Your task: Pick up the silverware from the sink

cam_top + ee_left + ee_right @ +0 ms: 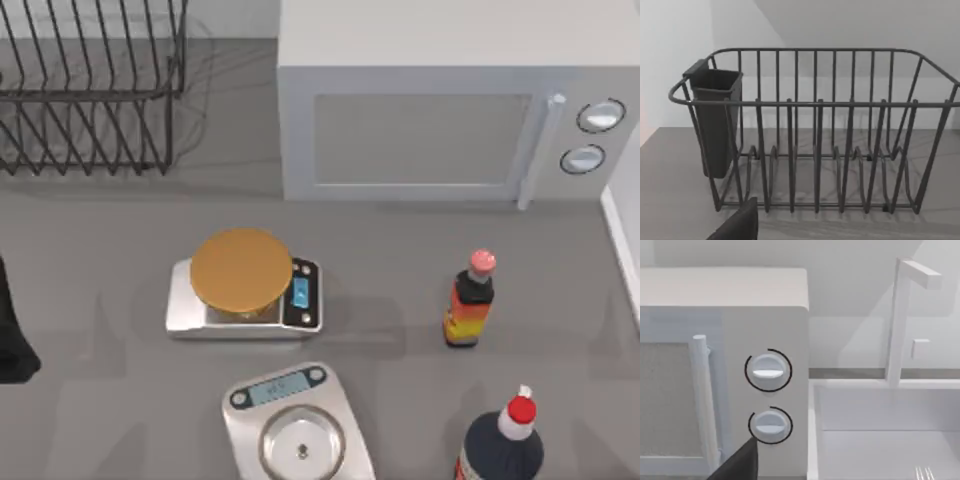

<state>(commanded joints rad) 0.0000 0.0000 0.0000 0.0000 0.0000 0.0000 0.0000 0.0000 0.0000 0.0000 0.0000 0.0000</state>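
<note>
The silverware lies in the white sink at the counter's right edge; the right wrist view shows its tines at the basin floor, handle cut off by the frame. The sink wall runs along the right edge in the top view, just beside the microwave. A white faucet stands at the basin's rear rim.

The left arm is parked at the counter's left edge. A dark part of each arm's gripper enters its own wrist view at the lower edge; whether the fingers of either gripper are apart or together, I cannot tell.

The grey counter has open room between the microwave front and the objects below it. A wire dish rack with a dark utensil cup occupies the far left corner. Mid-counter, a scale with a brown round platform stands close behind a second scale with a steel dish. To their right are a pink-capped bottle and a red-capped dark bottle, apart. The scale displays and bottle labels are not legible.
</note>
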